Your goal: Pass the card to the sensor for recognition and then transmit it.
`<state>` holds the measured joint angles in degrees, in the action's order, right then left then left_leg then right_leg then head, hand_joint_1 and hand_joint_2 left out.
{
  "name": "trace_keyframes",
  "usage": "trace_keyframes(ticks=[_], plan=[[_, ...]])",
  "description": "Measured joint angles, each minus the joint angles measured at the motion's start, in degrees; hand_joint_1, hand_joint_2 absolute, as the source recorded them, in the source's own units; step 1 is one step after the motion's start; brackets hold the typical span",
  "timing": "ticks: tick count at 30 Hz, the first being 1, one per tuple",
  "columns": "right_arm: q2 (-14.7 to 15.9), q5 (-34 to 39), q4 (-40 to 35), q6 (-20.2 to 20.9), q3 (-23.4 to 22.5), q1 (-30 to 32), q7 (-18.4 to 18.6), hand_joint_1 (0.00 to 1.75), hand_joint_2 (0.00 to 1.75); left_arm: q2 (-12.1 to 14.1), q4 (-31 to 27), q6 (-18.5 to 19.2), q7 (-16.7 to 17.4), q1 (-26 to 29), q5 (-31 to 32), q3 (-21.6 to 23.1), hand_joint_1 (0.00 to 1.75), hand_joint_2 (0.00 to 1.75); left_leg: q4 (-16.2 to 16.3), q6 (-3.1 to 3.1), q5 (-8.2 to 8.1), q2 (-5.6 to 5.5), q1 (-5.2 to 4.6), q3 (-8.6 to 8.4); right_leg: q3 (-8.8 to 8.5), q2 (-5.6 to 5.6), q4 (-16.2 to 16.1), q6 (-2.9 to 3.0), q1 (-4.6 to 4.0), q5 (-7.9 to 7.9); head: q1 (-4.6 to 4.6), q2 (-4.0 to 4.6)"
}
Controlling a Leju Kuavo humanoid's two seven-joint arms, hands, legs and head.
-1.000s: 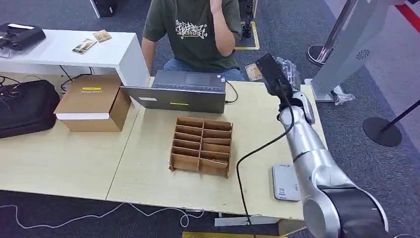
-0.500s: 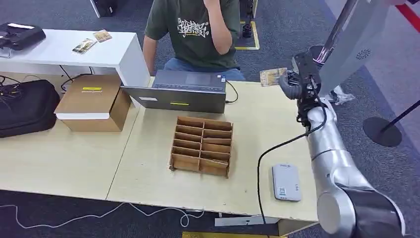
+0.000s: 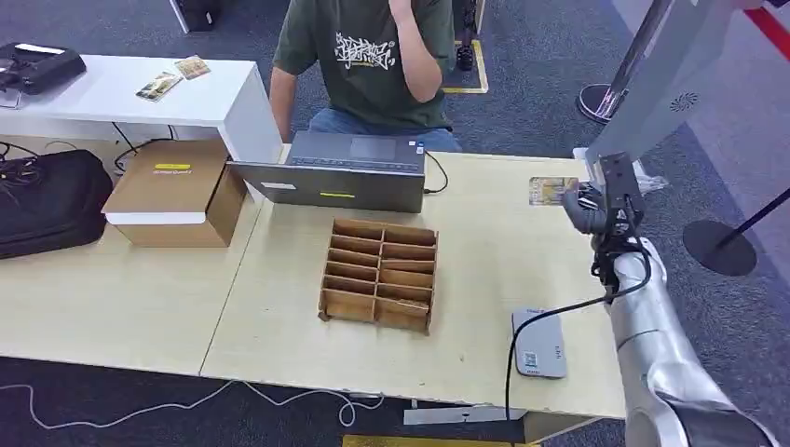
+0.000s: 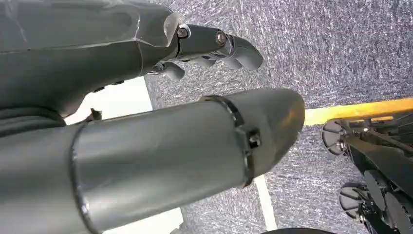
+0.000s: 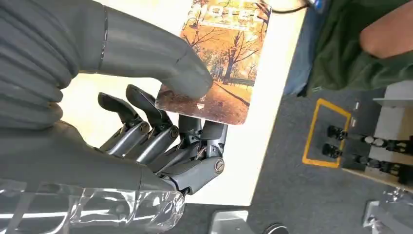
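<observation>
Card (image 5: 221, 58): autumn-tree print, pinched by right robot hand (image 5: 160, 122).

Bare tabletop (image 3: 484, 251) lies open between the brown slotted wooden organiser (image 3: 379, 274) and the grey flat sensor pad (image 3: 538, 342).

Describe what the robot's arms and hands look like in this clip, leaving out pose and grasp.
The right arm is glossy silver with a dark joint near the bottom edge and a black cable looping beside it. The right hand has a grey ribbed cover, thick grey thumb, darker fingers and clear plastic at the wrist. The left hand has matching grey casings and dark fingers.
</observation>
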<state>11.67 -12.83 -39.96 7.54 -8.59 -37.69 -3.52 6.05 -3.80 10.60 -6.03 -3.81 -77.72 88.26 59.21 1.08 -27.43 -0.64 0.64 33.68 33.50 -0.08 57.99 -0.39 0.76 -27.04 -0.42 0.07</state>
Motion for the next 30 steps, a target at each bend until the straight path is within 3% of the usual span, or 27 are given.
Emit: trace_keyframes(ticks=[14,24,30], plan=[[0.22,5.22,-20.77,-1.66,-5.58,22.52,1.12,1.75,1.75,-1.09,0.00,-0.48,0.00,0.43,-1.92,0.00,0.00,0.00,-0.01,-0.06,-0.10,-0.04,0.00,0.06,0.00,-0.09,-0.02,-0.12,0.00,-0.10,0.00,0.00],[-3.76,4.68,-34.13,-2.19,-10.53,33.62,3.87,1.75,1.75,-1.68,0.00,-0.85,0.00,0.39,-2.01,0.00,0.00,0.00,-0.02,-0.07,-0.13,0.01,0.00,0.04,0.01,-0.05,-0.02,-0.11,0.00,-0.11,0.00,0.00],[-7.35,2.03,-41.20,-0.26,-11.80,39.15,6.34,1.75,1.75,-1.84,0.02,-1.07,0.00,0.40,-2.19,0.00,0.00,0.00,-0.03,-0.07,-0.13,0.00,0.00,0.03,0.00,-0.06,-0.03,-0.10,0.00,-0.12,0.00,0.00]])
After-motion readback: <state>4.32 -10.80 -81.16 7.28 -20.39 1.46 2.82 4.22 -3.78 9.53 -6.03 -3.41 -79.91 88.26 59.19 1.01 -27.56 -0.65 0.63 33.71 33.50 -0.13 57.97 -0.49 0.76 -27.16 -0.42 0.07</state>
